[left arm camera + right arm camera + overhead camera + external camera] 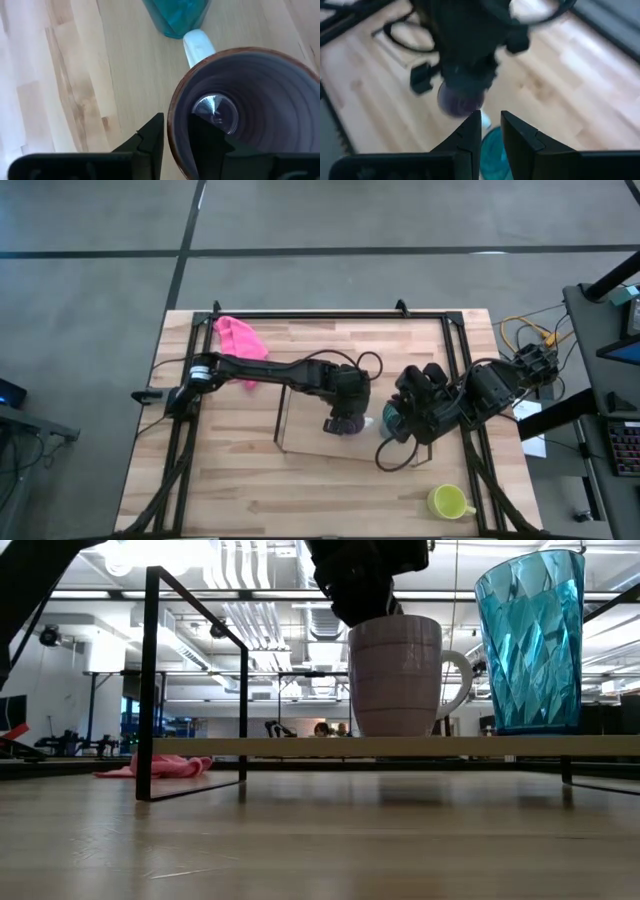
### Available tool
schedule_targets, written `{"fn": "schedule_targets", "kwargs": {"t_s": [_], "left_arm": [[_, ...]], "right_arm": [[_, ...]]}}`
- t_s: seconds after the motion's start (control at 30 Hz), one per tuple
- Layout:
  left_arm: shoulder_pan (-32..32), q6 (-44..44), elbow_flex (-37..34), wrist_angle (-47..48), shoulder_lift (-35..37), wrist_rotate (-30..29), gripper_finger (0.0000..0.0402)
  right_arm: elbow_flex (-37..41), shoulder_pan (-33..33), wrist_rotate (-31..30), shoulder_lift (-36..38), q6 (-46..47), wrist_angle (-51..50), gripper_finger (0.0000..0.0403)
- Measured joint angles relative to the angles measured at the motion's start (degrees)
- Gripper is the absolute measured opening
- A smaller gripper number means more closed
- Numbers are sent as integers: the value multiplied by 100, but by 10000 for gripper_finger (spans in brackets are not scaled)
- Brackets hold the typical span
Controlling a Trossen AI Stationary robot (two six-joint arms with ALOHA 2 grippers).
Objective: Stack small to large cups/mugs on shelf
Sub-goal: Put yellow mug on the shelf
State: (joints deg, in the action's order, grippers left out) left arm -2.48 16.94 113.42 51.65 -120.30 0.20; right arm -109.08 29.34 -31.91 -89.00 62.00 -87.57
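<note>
The purple mug point(346, 420) stands upright on the shelf's clear panel point(300, 746), with its white handle toward the teal tumbler point(530, 640). The tumbler stands on the panel just right of the mug. My left gripper point(175, 135) is over the mug, part open around its rim. My right gripper point(491, 127) hovers above the tumbler point(495, 150) with its fingers a narrow gap apart, and it touches nothing. The yellow mug point(450, 502) stands on the table near the front right corner. My left gripper straddles the purple mug's rim point(172, 117) without gripping it, on the side away from the handle point(199, 45). One finger point(207, 142) is inside the mug and the other point(150, 137) is outside. The fingers come from above, pointing down. The mug stands upright with its base on the shelf panel.
A pink cloth point(240, 338) lies at the table's far left, and it also shows in the low view point(160, 767). The table's black frame point(330, 315) runs along the edges. The shelf's wire end frame point(150, 680) stands at the left of the panel.
</note>
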Motion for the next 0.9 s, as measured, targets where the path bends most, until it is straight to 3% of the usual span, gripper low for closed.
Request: {"fn": "schedule_targets", "kwargs": {"t_s": [0.47,0.67,0.9], "left_arm": [[-9,-2,470,240,57,-10,73],[-26,-7,656,587,214,-8,73],[-31,-13,619,593,708,-8,73]], "right_arm": [[0,333,1899,36,613,-245,68],[33,876,2340,34,1294,-243,68],[490,1695,2572,34,2746,-244,68]]}}
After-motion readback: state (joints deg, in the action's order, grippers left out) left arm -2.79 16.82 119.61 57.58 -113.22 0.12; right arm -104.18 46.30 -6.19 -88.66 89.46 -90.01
